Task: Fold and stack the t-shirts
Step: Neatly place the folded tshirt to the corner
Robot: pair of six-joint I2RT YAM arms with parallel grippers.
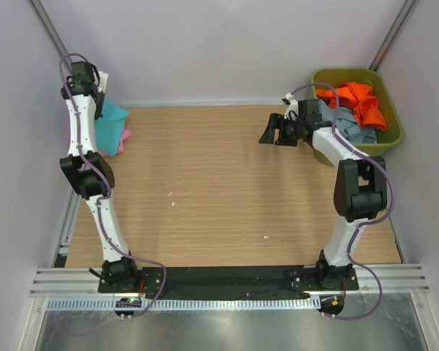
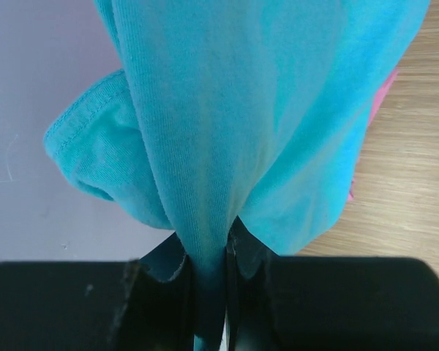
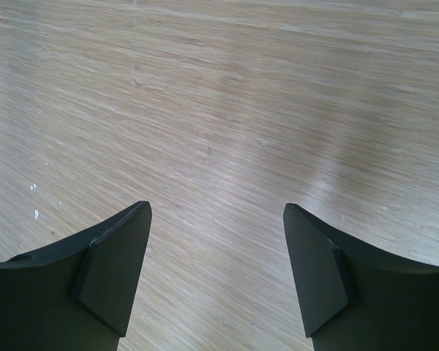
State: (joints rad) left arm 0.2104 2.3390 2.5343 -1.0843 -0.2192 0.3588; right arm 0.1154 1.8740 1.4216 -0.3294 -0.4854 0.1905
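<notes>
My left gripper (image 1: 100, 101) is at the far left corner, shut on a fold of the large turquoise t-shirt (image 1: 112, 123). In the left wrist view the turquoise t-shirt (image 2: 241, 110) hangs bunched from between the closed fingers of the left gripper (image 2: 211, 256). A pink t-shirt (image 1: 124, 139) peeks out under it, and its pink edge (image 2: 380, 95) shows at the right. An orange t-shirt (image 1: 358, 99) and a grey-blue one (image 1: 349, 126) lie in the bin. My right gripper (image 1: 273, 137) hangs open over bare wood, left of the bin, with nothing between its fingers (image 3: 218, 219).
The olive-green plastic bin (image 1: 392, 110) stands at the back right corner, right beside the right arm's wrist. White walls close the table (image 1: 205, 190) on the left, back and right. The left wall (image 2: 29, 110) is close behind the hanging cloth.
</notes>
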